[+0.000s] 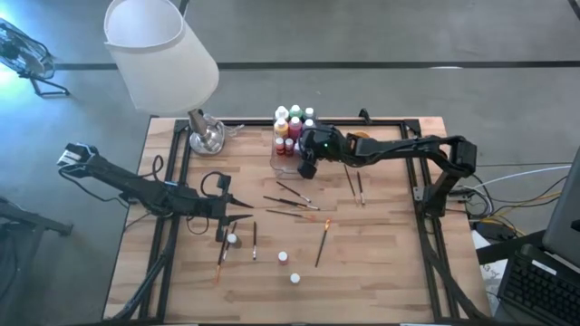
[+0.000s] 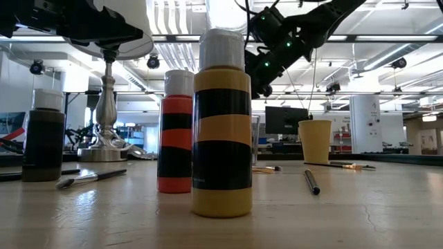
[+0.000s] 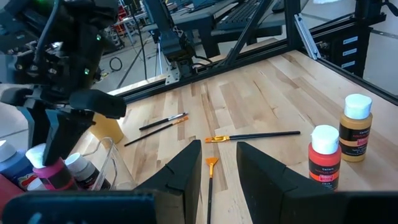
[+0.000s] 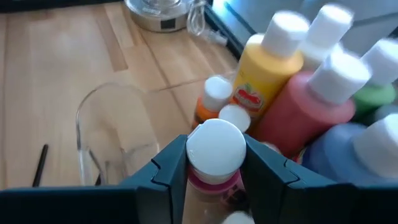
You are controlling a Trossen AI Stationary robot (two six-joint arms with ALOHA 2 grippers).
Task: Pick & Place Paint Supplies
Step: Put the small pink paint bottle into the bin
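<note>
The right gripper (image 4: 214, 163) was clamped on a white-capped pink bottle (image 4: 215, 152), holding it over the clear box (image 1: 288, 156) of bottles. Across the surface (image 1: 381, 272), the left gripper (image 3: 215, 163) hung partly open and empty above an orange-tipped brush (image 3: 210, 177).

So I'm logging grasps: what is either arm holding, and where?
Right gripper holds a pink paint bottle just under its white cap; left gripper holds nothing.

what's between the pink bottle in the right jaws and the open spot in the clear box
Nothing visible blocks it. The right gripper holds the pink bottle by its white cap, over the clear box. The yellow bottle and red bottle crowd one side; the other side looks free.
</note>
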